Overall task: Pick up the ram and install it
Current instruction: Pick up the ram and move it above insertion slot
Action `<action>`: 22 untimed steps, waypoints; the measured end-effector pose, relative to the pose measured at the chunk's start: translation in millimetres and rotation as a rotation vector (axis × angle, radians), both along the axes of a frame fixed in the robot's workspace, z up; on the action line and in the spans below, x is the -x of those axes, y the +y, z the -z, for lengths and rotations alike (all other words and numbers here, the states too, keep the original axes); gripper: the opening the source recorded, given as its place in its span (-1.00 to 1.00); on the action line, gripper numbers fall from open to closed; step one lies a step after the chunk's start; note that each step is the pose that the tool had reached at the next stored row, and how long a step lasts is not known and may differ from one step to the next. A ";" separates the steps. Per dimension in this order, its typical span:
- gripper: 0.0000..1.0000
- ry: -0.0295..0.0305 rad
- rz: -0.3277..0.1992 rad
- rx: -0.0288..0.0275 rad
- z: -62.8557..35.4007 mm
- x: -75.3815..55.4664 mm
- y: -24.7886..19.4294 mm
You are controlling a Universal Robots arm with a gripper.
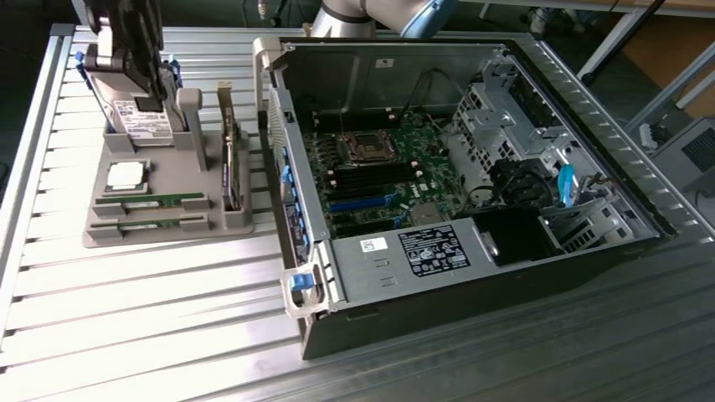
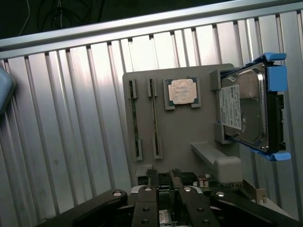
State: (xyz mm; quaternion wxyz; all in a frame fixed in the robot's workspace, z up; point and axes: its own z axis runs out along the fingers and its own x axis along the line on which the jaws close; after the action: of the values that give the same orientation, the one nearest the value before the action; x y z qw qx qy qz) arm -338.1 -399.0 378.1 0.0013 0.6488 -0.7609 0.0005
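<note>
- Gripper sits closest to the wrist camera, its jaws slightly open with nothing in their hold; in the exterior view it hangs above the hard drive.
- One ram stick rests on edge in a slot of the grey holder, apart from the gripper.
- Parallel to it, the other ram stick fills the slot just beside the first.
- Just beside those slots, between them and the hard drive, a CPU chip lies flat in its recess.
- At the holder's end, the hard drive stands upright in a blue caddy.
- An expansion card stands on edge along the holder's side toward the exterior view's right.
- The holder sits on a slatted aluminium table.
- On the exterior view's right of the holder, an open computer case lies on its side, its motherboard exposed.
</note>
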 end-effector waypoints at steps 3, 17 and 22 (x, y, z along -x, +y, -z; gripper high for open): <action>-0.55 0.0000 0.000 0.0001 3.7 0.0 0.0; -0.55 0.0000 0.000 0.0000 22.8 0.0 0.0; -0.55 0.0000 0.000 0.0000 35.2 0.0 0.0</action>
State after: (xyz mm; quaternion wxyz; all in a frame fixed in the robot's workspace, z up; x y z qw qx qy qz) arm -338.1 -399.0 342.9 0.0013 0.6488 -0.7609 0.0005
